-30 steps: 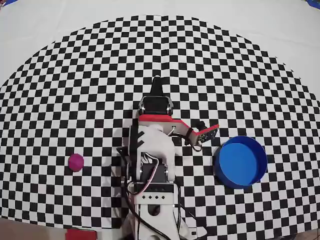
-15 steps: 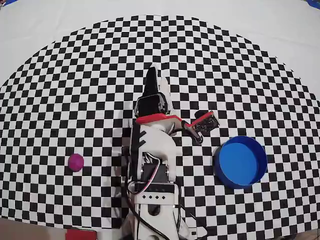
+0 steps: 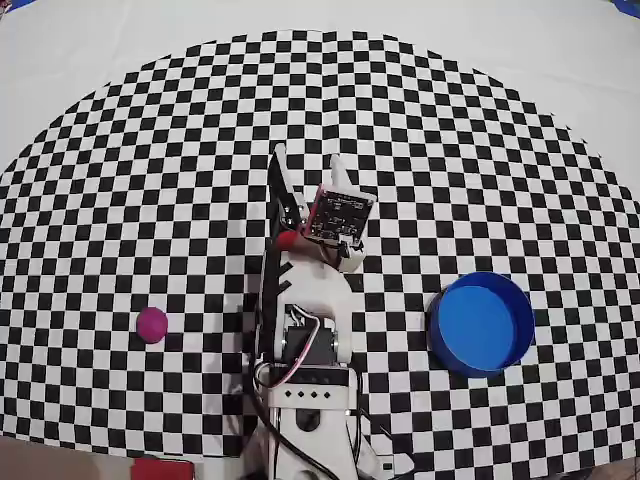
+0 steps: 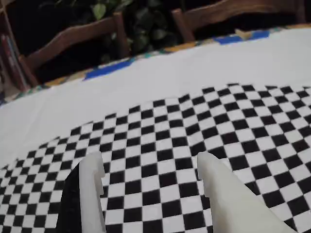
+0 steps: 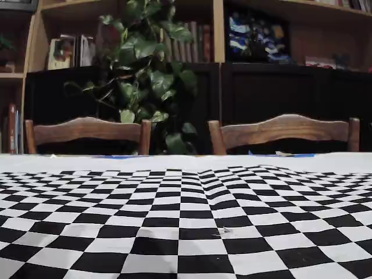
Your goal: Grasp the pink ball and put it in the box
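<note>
Pincer (image 3: 308, 165) part open and empty: my two white fingers stand well apart in the wrist view (image 4: 150, 179), with only bare checkered cloth (image 4: 160, 136) between them. A second ago those fingers were pressed together and pointing at the upper middle of the overhead view; since then they have parted and my wrist has rolled, so the small circuit board (image 3: 338, 215) that hung toward the right now sits over the arm's middle. I judge this as readying for a grasp, though I am not yet aimed at my target. Working outward from my base at the bottom centre of the overhead view, the pink ball (image 3: 152, 324) lies at lower left, well apart from my fingers and unmoved. The box (image 3: 481, 323), round and blue, sits at lower right, empty. Farther off, the fixed view shows cloth, two wooden chairs (image 5: 87, 133) and a leafy plant (image 5: 148, 81). My next move calls for a swing toward the lower left.
</note>
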